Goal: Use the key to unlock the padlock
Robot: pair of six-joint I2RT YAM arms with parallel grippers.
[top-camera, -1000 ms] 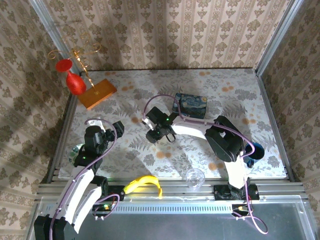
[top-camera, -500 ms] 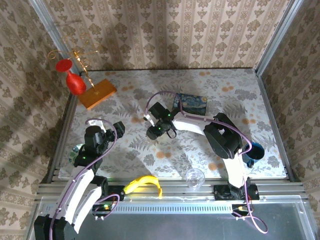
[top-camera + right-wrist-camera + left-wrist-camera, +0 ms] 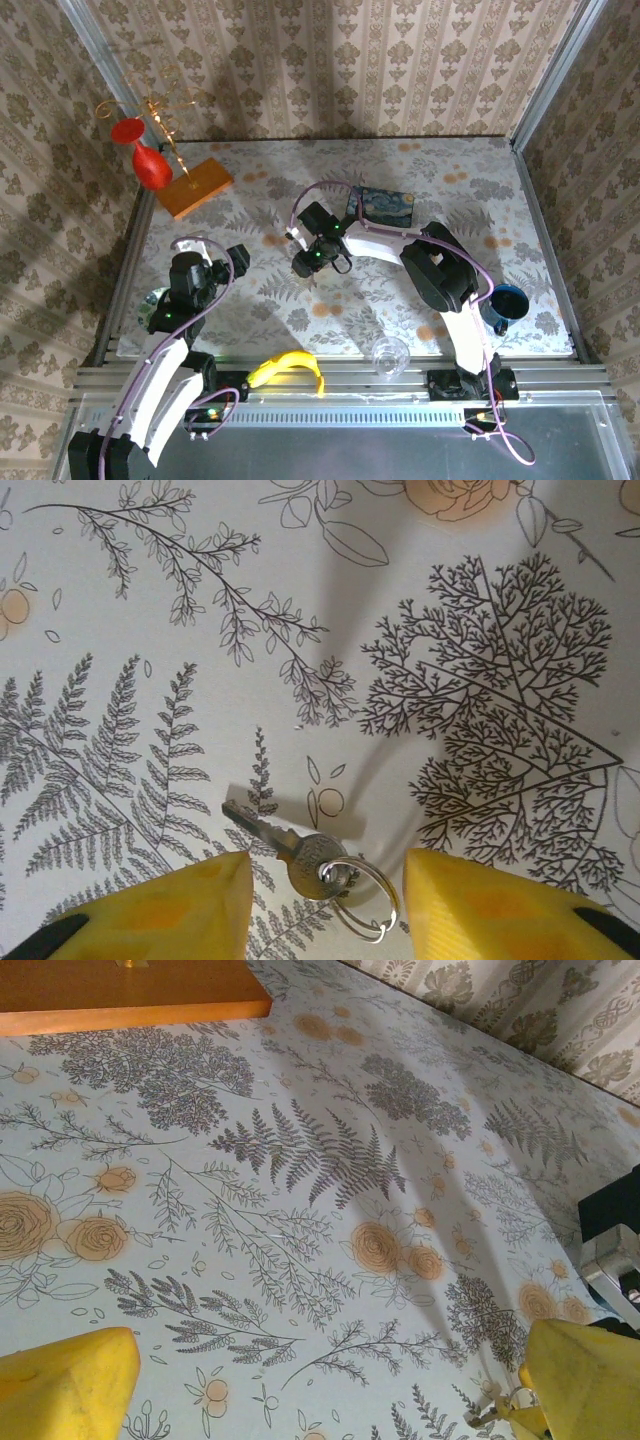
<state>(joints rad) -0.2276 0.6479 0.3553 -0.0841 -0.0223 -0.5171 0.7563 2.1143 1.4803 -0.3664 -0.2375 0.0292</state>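
Note:
A small silver key (image 3: 296,852) on a wire ring (image 3: 366,904) lies flat on the flowered tablecloth. My right gripper (image 3: 325,868) hangs open just above it, one yellow finger (image 3: 170,905) on each side of the key's head, touching nothing. In the top view that gripper (image 3: 312,260) is left of the table's middle and covers the key. My left gripper (image 3: 232,256) is open over bare cloth at the left, and its yellow fingertips (image 3: 68,1382) stand wide apart. A small greyish glinting thing (image 3: 152,297) sits by the left arm; I cannot tell whether it is the padlock.
A blue painted tin (image 3: 385,207) stands just behind the right arm. An orange wooden block (image 3: 195,187) with a red vase (image 3: 150,165) is at the back left, and the block (image 3: 130,995) also shows from the left wrist. A blue mug (image 3: 505,303), a clear glass (image 3: 390,355) and a yellow banana (image 3: 285,367) sit near the front edge.
My right gripper has shifted a little back and left and settled over the key. Its elbow has swung aside and uncovered the blue mug. The left arm has not moved.

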